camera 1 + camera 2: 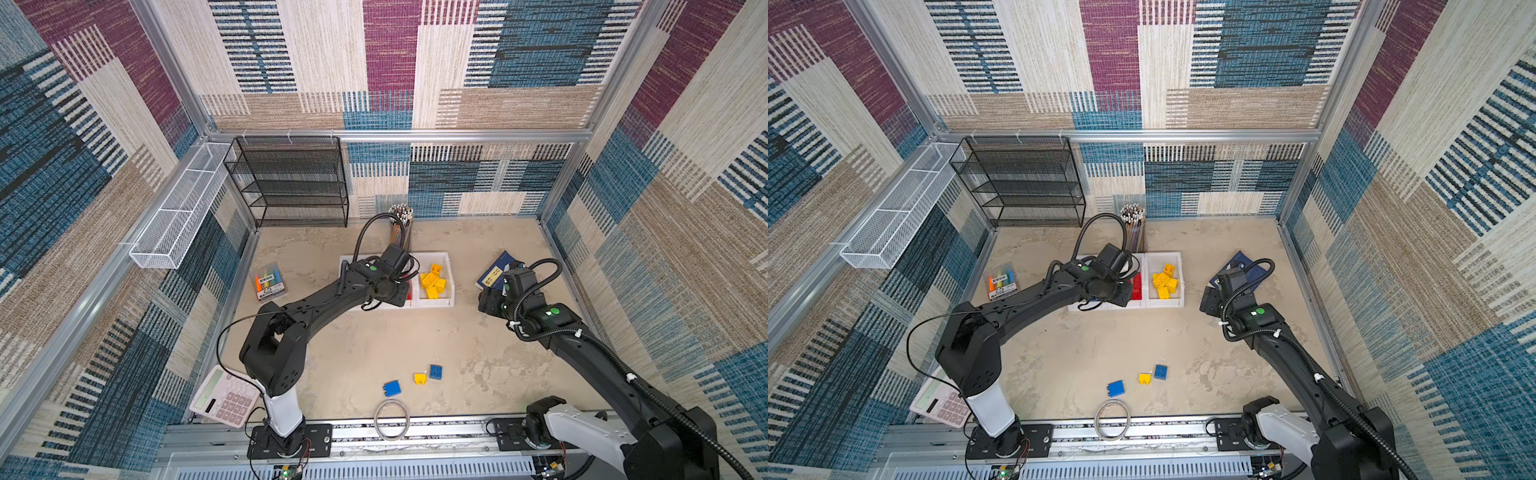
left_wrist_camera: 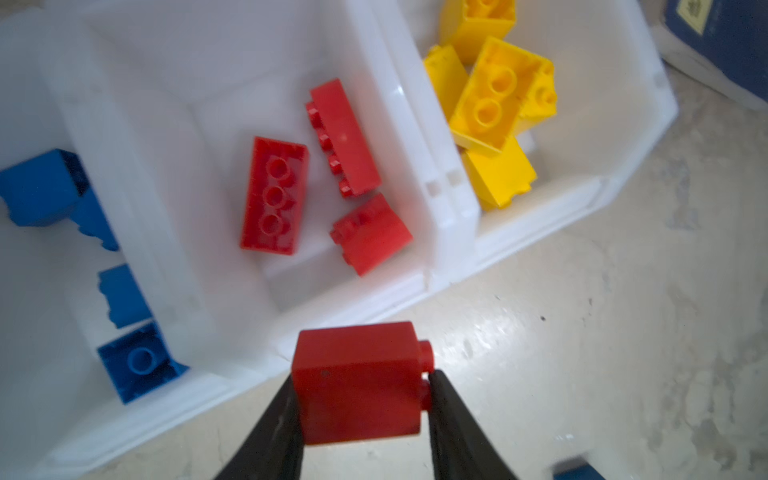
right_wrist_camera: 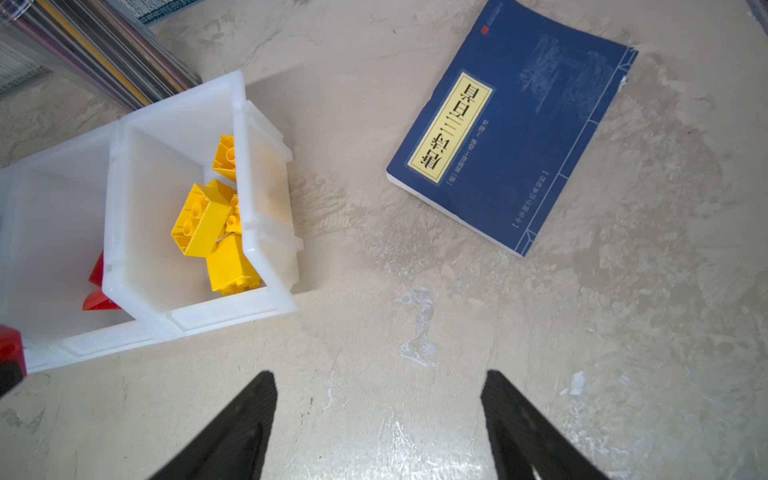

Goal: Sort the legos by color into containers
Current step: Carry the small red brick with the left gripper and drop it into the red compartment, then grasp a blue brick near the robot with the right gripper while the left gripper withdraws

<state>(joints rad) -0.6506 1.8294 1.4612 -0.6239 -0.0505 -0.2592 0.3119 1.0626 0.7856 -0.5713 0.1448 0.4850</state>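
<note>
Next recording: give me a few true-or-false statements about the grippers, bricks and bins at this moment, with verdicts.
1. The left gripper grips a red brick. True.
2. The right gripper holds a yellow brick. False: it is open and empty, above the table.
3. Two blue bricks and one yellow brick lie loose on the table. True.
4. The pile of yellow bricks sits in the middle bin. False: it is in the end bin; the middle bin holds red bricks.
5. The blue book lies inside a bin. False: it lies on the table.
</note>
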